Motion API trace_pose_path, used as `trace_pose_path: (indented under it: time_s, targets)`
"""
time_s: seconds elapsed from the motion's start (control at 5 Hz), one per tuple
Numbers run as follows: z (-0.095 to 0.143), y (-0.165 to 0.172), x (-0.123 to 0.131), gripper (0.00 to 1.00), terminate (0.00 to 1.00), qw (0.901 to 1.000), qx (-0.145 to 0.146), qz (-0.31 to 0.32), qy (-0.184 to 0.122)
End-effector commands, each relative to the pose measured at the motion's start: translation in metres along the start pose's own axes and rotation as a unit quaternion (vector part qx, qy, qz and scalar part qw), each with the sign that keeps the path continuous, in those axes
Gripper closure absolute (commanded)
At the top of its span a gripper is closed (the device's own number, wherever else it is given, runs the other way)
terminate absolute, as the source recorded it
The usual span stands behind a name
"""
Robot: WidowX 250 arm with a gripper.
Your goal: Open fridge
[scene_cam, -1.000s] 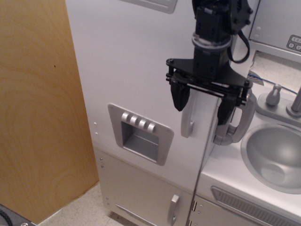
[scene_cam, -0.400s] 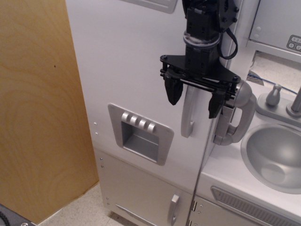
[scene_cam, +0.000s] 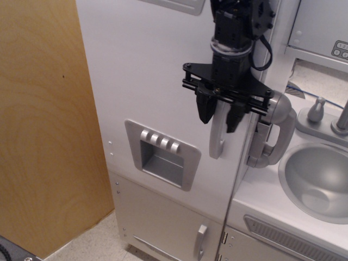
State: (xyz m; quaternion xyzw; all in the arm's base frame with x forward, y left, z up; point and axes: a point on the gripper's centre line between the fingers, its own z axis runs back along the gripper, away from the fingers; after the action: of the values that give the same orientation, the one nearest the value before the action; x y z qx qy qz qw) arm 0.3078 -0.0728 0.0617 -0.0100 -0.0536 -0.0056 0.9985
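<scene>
The tall white fridge (scene_cam: 152, 70) fills the middle of the view, and its large door looks closed. The door has a vertical silver handle (scene_cam: 216, 142) near its right edge and a grey dispenser recess (scene_cam: 162, 155) with a row of buttons lower left. My black gripper (scene_cam: 220, 115) comes down from above onto the upper part of the handle. One finger (scene_cam: 205, 111) is on the handle's left and the other on its right, pressed close against it. The top of the handle is hidden behind the gripper.
The smaller lower door (scene_cam: 163, 217) has a small silver handle (scene_cam: 200, 239). A grey toy phone handset (scene_cam: 274, 130) hangs just right of the gripper. A grey sink (scene_cam: 318, 182) with a faucet (scene_cam: 342, 117) is at the right, and a wooden panel (scene_cam: 43, 125) at the left.
The gripper moved left and slightly up, from straddling the handle and the handset to sitting over the handle alone. Its fingers closed in from wide apart to tight around the handle.
</scene>
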Motion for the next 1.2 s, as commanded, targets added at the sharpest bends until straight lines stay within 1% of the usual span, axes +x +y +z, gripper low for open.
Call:
trace_pose_path:
  time_s: [0.0, 0.2, 0.4, 0.6, 0.8, 1.0]
  targets:
    - [0.007, 0.003, 0.010, 1.00, 0.00, 0.9939, 0.021, 0.019, -0.107]
    - [0.011, 0.005, 0.004, 1.00, 0.00, 0.9876, 0.031, 0.020, -0.153]
    - [0.014, 0.006, -0.010, 1.00, 0.00, 0.9872, 0.028, 0.022, -0.156]
    - [0.019, 0.011, -0.041, 1.00, 0.00, 0.9917, 0.019, 0.020, -0.126]
    - [0.026, 0.015, -0.057, 0.00, 0.00, 0.9967, 0.023, 0.015, -0.076]
    - [0.035, 0.012, -0.078, 0.00, 0.00, 0.9988, 0.039, -0.006, -0.030]
